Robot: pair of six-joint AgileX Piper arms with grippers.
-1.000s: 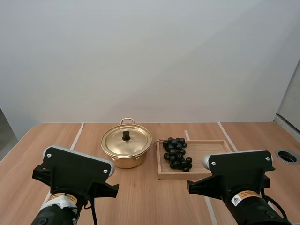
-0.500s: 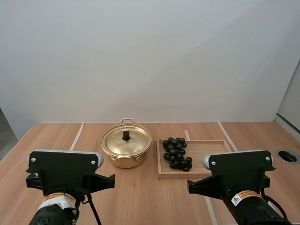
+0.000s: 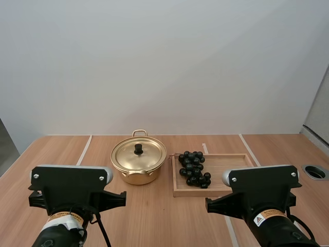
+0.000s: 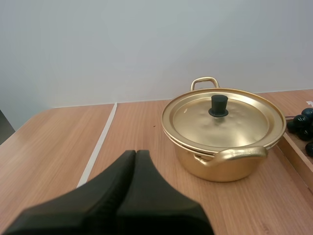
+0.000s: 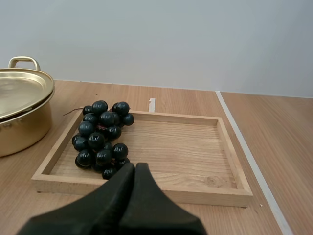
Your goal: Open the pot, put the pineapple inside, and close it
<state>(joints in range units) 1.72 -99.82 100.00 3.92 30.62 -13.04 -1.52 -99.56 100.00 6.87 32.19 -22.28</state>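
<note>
A golden pot (image 3: 139,162) stands at the middle of the table, its lid on, with a black knob (image 3: 138,148). To its right a bunch of dark grapes (image 3: 194,168) lies in the left part of a wooden tray (image 3: 226,167). No pineapple is in sight. In the left wrist view my left gripper (image 4: 135,152) is shut on nothing, well short of the pot (image 4: 225,132). In the right wrist view my right gripper (image 5: 135,165) is shut too, just before the tray's near rim (image 5: 142,188), with the grapes (image 5: 101,137) slightly to one side. Both arms (image 3: 72,193) (image 3: 262,193) hang at the table's near edge.
White tape lines (image 3: 84,149) (image 3: 249,149) run along the wooden tabletop on either side of the pot and tray. A round metal-rimmed hole (image 3: 314,172) sits at the table's right edge. The tray's right half is bare wood.
My left arm's wrist has swung from tilted to level and shifted a little left, then held still. The right arm, pot, tray and grapes have not moved.
</note>
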